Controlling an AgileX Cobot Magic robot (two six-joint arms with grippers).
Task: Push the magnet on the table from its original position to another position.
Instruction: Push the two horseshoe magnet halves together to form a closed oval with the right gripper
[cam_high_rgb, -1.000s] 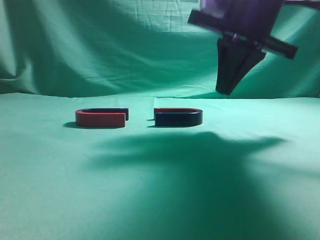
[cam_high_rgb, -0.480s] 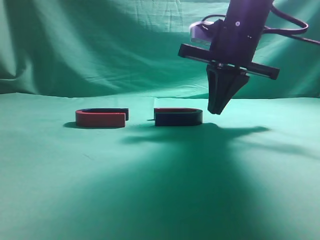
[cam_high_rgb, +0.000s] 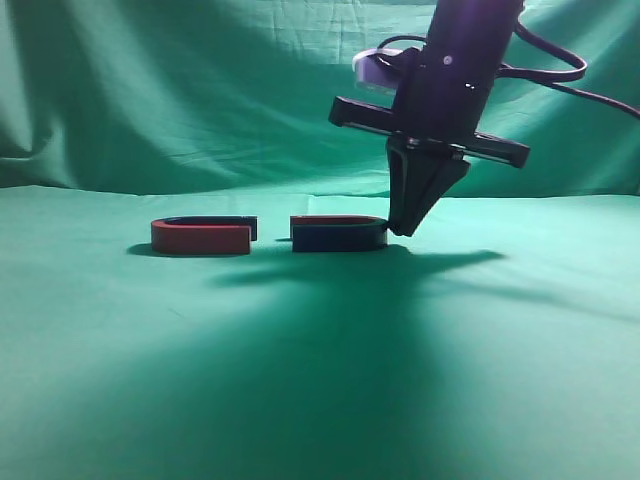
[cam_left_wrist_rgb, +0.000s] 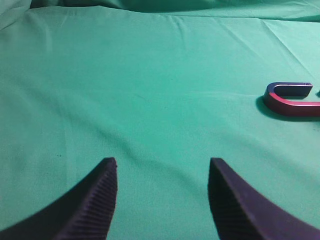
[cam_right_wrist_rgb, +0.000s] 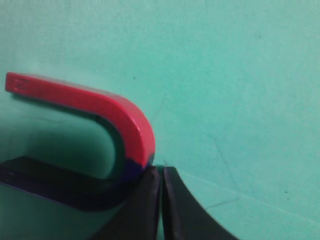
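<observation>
Two red and dark blue horseshoe magnets lie on the green cloth. The right magnet (cam_high_rgb: 338, 233) has my right gripper (cam_high_rgb: 401, 230) pressed against its curved right end, with the fingers shut and empty. In the right wrist view the shut fingertips (cam_right_wrist_rgb: 161, 171) touch the bend of that magnet (cam_right_wrist_rgb: 100, 107). The left magnet (cam_high_rgb: 202, 236) lies a short gap to the left with its open end facing the right one. It also shows in the left wrist view (cam_left_wrist_rgb: 292, 99) at the far right. My left gripper (cam_left_wrist_rgb: 162, 172) is open and empty above bare cloth.
The green cloth (cam_high_rgb: 320, 380) covers the table and rises as a backdrop behind. The right arm's cables (cam_high_rgb: 560, 75) hang at the upper right.
My right gripper came down and to the left until it met the right magnet's curved end. That magnet has slid a little left, and the gap between the two magnets is narrower.
</observation>
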